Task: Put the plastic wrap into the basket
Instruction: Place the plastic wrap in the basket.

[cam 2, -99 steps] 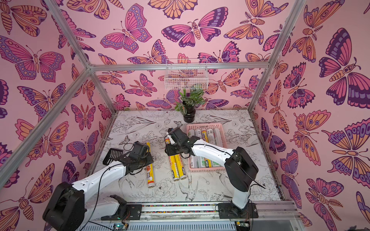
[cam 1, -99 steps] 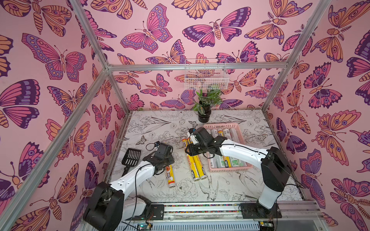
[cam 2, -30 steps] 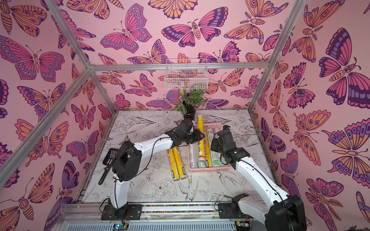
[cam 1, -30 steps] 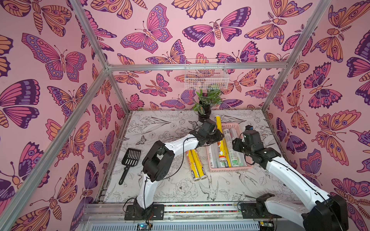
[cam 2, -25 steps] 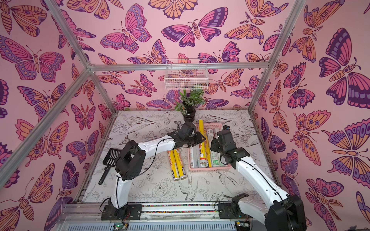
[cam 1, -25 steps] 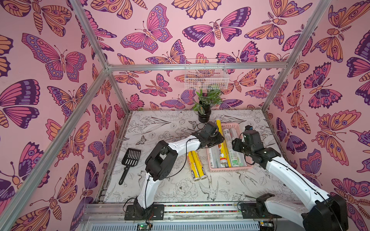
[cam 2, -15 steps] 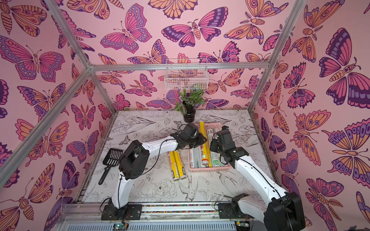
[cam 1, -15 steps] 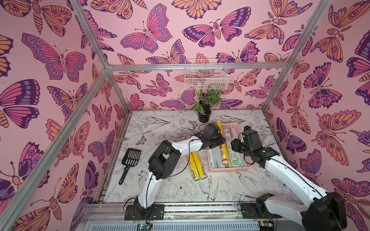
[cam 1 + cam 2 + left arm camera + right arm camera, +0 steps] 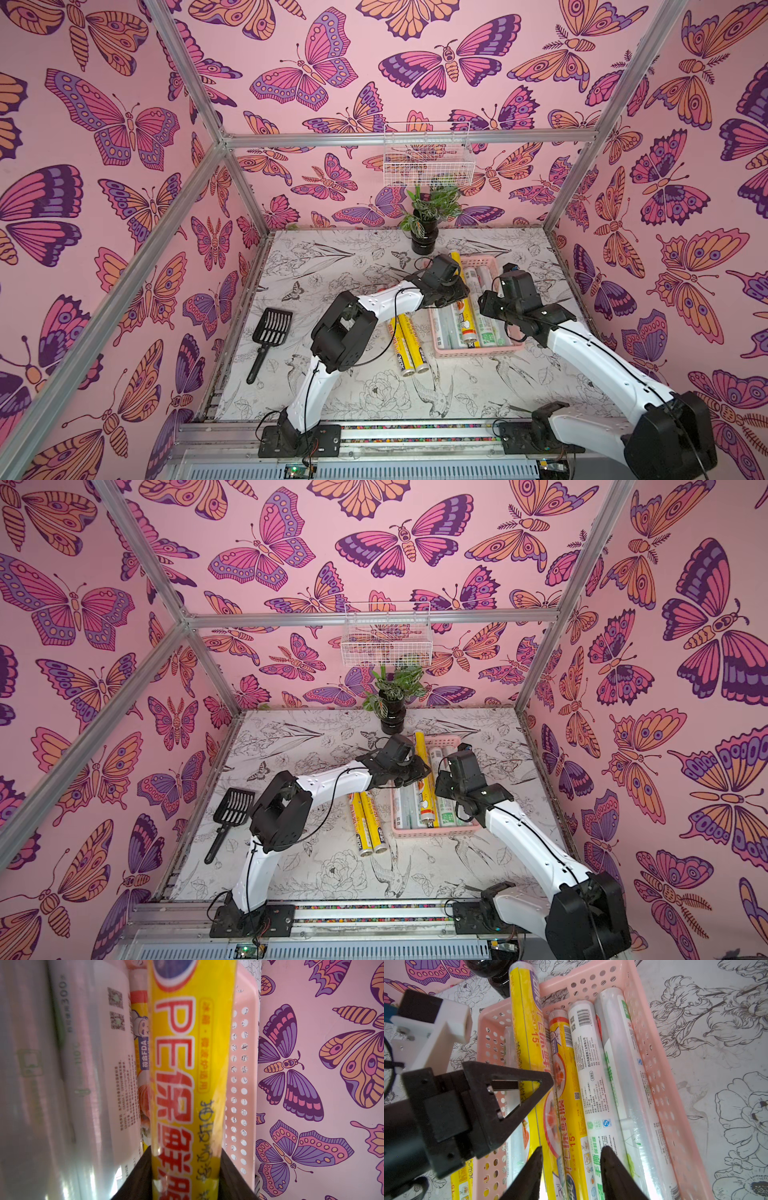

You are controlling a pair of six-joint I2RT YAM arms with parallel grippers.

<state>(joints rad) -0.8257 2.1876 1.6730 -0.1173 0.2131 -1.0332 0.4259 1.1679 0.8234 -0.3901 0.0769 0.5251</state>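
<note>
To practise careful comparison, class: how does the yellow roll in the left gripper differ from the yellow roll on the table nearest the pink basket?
The held roll is clamped in the shut left gripper; the table roll lies free. The held roll is over the pink basket, its far end jutting past the far rim; the table roll lies flat outside it. Both are long, slim and yellow-labelled.

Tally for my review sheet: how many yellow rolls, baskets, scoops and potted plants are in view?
Yellow rolls: 4
Baskets: 2 (pink basket, wire basket)
Scoops: 1
Potted plants: 1
Total: 8
</note>
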